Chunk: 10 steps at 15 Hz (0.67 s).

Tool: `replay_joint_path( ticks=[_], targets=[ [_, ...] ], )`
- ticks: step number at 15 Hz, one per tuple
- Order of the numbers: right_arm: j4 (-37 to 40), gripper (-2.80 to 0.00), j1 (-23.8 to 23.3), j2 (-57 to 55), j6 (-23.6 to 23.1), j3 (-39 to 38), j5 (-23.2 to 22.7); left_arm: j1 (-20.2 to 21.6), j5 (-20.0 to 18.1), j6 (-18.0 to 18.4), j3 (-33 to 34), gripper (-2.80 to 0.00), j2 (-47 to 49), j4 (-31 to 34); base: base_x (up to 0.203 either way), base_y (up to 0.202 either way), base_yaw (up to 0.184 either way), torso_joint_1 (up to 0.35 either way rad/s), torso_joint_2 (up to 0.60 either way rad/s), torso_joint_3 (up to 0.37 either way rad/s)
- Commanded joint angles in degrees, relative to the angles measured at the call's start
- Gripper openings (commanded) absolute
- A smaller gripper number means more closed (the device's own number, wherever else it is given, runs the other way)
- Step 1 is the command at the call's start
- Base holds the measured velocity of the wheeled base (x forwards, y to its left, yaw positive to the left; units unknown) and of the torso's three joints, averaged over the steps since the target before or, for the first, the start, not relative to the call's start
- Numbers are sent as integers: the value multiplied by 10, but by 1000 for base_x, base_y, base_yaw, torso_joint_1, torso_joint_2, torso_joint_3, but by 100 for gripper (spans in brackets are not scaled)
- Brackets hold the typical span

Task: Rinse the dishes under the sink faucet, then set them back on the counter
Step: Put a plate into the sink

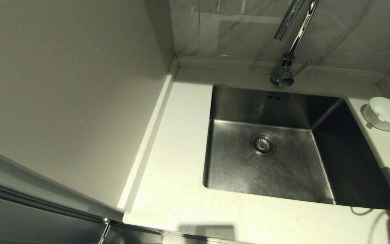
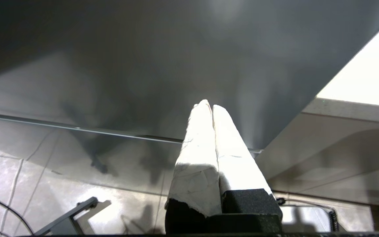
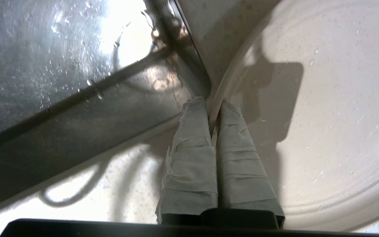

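right gripper (image 3: 213,104) pinching plate (image 3: 324,115) rim (plate lies flat).

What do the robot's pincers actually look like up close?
Each pincer has two long tapering fingers wrapped in wrinkled white tape or cloth, fixed in a black block. The left pincer shows torn wrapping at its base; the right pincer has layered wrap bands. No markings show.

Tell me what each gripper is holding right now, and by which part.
The right gripper is shut on the plate, pinching its rim at the edge nearest the sink. The left gripper is shut and empty, parked away from the counter.
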<state>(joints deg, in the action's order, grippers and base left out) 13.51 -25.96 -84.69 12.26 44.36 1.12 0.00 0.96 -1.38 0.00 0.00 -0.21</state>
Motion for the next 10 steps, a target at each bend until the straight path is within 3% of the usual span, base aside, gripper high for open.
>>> replay_joint_path(
  ticks=[1,6,10],
  targets=[
    [2,-280,9,14,0,-1,-2,0,0,0,0,-280,-2,-1,0,0,0,0,0,0],
    [15,-280,39,71,1,-4,-4,0,0,0,0,-280,-2,-1,0,0,0,0,0,0],
    [59,-280,145,135,7,-2,-9,0,0,0,0,-280,-2,-1,0,0,0,0,0,0]
  ],
)
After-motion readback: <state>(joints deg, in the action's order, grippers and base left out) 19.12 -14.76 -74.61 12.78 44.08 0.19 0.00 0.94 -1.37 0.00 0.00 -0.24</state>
